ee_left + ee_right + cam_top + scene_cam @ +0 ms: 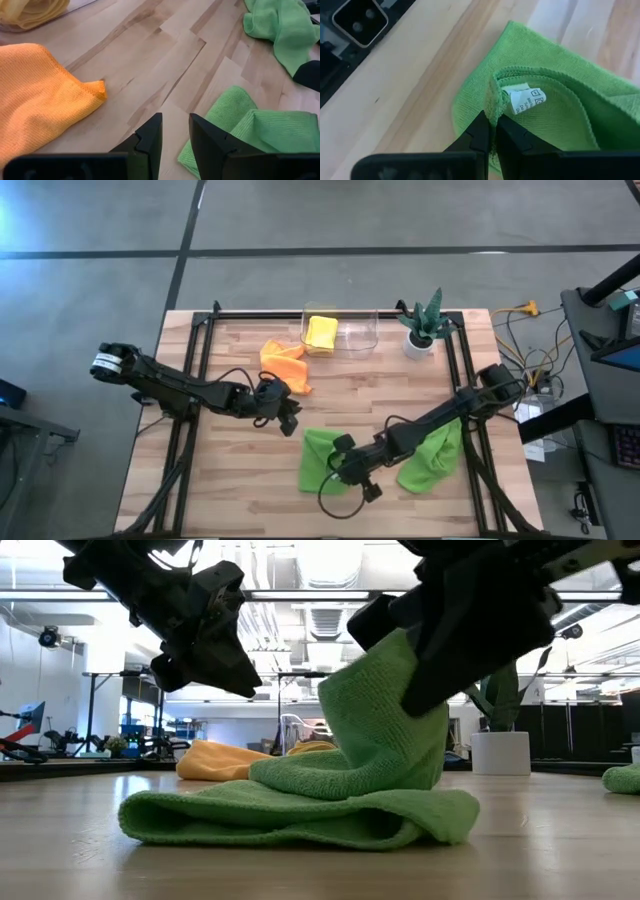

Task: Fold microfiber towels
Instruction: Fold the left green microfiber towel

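Table was a light wood-plank top with black rails along its sides. Biggest task item in play: a lime green towel lay near the front centre, partly doubled over, one fold flat on the wood and one corner lifted up off it; in the low view it read as a thick folded base with a peak pulled upward. Right gripper was clamped on that raised edge, fingers together with the hem pinched between them; the right wrist view showed the stitched hem and a small white care label just beside the fingertips. Second lime green towel sat crumpled to the right of the first, partly under the right arm. Orange towel lay rumpled toward the back left of centre, one corner pointing at the left gripper. Yellow towel sat folded inside a clear bin at the back edge. Left gripper hovered over bare wood between the orange towel and the held green one, fingers slightly apart, holding nothing. Spiky green plant in a white pot stood at the back right, well apart from the towels. Right arm crossed over the second green towel and hid part of it.
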You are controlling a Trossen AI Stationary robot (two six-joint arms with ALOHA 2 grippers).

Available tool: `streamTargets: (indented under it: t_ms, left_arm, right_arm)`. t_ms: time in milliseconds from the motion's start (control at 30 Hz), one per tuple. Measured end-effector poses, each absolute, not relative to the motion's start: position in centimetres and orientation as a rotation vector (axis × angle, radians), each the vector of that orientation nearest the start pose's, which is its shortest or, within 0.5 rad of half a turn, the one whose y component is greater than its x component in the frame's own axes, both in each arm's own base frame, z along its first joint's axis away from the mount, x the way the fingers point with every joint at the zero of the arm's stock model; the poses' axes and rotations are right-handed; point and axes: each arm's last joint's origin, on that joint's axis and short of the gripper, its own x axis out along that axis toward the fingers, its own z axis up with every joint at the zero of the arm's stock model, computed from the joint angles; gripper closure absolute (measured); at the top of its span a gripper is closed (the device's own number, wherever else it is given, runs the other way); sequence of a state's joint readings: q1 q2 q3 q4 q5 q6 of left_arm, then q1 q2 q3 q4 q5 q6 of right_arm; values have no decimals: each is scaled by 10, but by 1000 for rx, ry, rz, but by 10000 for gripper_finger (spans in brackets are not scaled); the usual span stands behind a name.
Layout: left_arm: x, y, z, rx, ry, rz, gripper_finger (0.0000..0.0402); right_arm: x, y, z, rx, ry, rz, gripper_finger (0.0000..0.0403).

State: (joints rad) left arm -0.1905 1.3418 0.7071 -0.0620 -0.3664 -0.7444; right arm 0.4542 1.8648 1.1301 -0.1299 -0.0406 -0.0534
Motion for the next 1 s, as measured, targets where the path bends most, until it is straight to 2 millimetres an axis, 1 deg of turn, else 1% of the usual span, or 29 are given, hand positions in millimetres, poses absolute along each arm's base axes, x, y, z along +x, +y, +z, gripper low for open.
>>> streamTargets:
  t_ms: [200, 367, 700, 833, 933, 1000]
  left_arm:
    - [263, -40, 203, -522, 570, 405, 320]
    - [263, -40, 203, -523, 569, 406, 321]
    - [263, -40, 203, -524, 569, 406, 320]
    - [263, -40, 203, -525, 569, 407, 320]
    - [263, -40, 203, -526, 568, 407, 320]
    - [263, -40, 203, -526, 568, 407, 320]
  right_arm:
    - [339, 170, 160, -241, 849, 496, 385]
    - [335, 168, 153, -268, 860, 507, 385]
    - [333, 168, 148, -245, 854, 551, 384]
    - [328, 167, 142, -206, 885, 558, 364]
    - [326, 167, 140, -183, 899, 557, 336]
    - [327, 168, 141, -166, 880, 587, 315]
